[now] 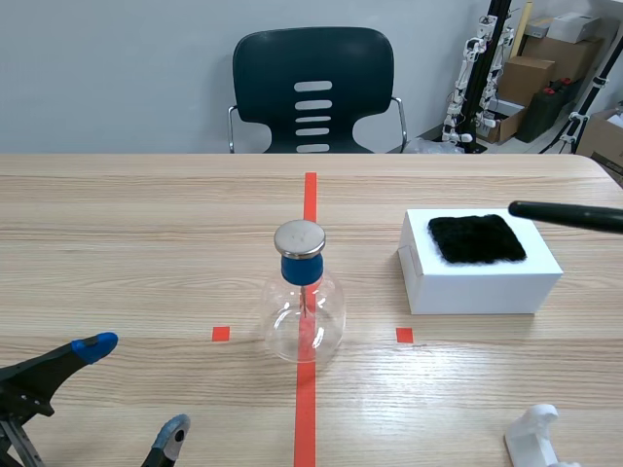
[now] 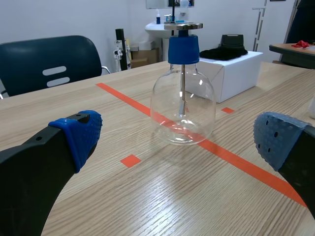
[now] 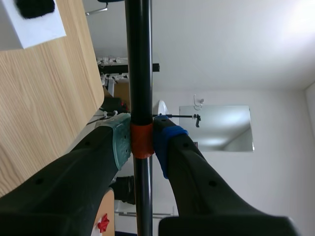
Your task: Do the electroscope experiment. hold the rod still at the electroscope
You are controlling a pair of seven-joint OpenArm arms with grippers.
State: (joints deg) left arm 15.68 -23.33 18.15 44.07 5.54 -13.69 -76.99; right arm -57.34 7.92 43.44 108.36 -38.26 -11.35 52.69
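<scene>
Wood table [image 1: 146,224] stretches out ahead of you, with a dark chair [image 1: 311,88] behind its far edge. On the red centre line stands the electroscope [image 1: 304,316]. It is a clear glass flask closed by a blue stopper [image 1: 301,269] under a flat metal disc [image 1: 299,237]. Inside the flask a thin metal stem [image 2: 182,93] hangs straight down from the stopper, and thin metal leaves show at its lower end.

To the flask's right sits a white box [image 1: 482,282] with a black cloth [image 1: 477,238] lying flat on its top.

Your right gripper [image 3: 142,140] is clamped on the black rod [image 1: 565,214], its pads pressing the rod's orange band from both sides. In the scene view the rod's tip shows over the box's far right corner, well apart from the electroscope.

Your left gripper [image 1: 134,389] rests low at the near left with its fingers spread wide and holds nothing; the flask stands ahead of it. A white plastic piece [image 1: 533,438] lies at the near right edge.
</scene>
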